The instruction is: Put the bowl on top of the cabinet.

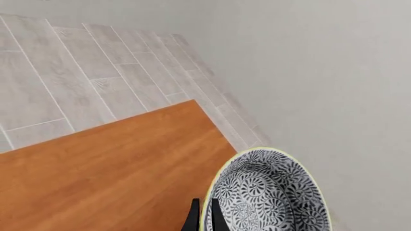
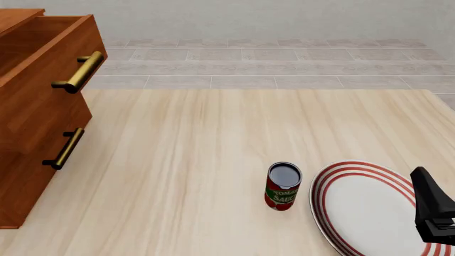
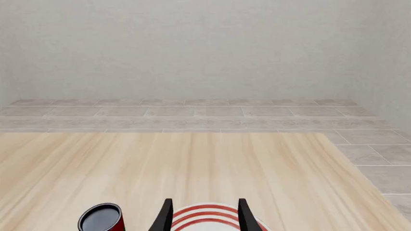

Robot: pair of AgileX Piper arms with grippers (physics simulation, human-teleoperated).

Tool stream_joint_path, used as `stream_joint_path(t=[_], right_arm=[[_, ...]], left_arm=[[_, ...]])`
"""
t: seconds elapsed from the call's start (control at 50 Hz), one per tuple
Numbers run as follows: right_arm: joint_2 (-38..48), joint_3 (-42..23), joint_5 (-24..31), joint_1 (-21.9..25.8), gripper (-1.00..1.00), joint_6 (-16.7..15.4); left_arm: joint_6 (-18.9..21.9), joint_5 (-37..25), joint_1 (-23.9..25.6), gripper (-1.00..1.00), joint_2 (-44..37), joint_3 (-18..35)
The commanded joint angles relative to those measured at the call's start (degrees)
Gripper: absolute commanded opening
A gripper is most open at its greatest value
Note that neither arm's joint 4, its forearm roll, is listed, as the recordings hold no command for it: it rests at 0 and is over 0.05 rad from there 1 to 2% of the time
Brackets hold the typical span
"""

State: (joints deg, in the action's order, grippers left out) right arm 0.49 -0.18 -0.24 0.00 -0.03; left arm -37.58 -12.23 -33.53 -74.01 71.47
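The left hand (image 1: pixel 204 216) is seen only in the left wrist view, its two dark fingers drawn close together with the patterned rim of the bowl (image 1: pixel 270 192) pinched between them. The right hand (image 3: pixel 202 216) is held with its fingers spread apart, nothing between them. In the front view it appears at the lower right edge.

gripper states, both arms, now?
Left gripper: shut on the bowl, pinching its rim.
Right gripper: open, empty, above the plate.
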Motion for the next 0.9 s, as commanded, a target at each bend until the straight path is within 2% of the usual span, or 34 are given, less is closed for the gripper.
stream_joint_path(t=[0.02, 0.9], right_arm=[[0.0, 0.0, 0.0, -0.01, 1.0, 0.0], [0.0, 0.0, 0.0, 0.0, 1.0, 0.0]], left_arm=[[0.99, 0.67, -0.43, -1.0, -1.09, 0.59], [4.05, 2.86, -0.72, -1.0, -4.83, 0.14]])
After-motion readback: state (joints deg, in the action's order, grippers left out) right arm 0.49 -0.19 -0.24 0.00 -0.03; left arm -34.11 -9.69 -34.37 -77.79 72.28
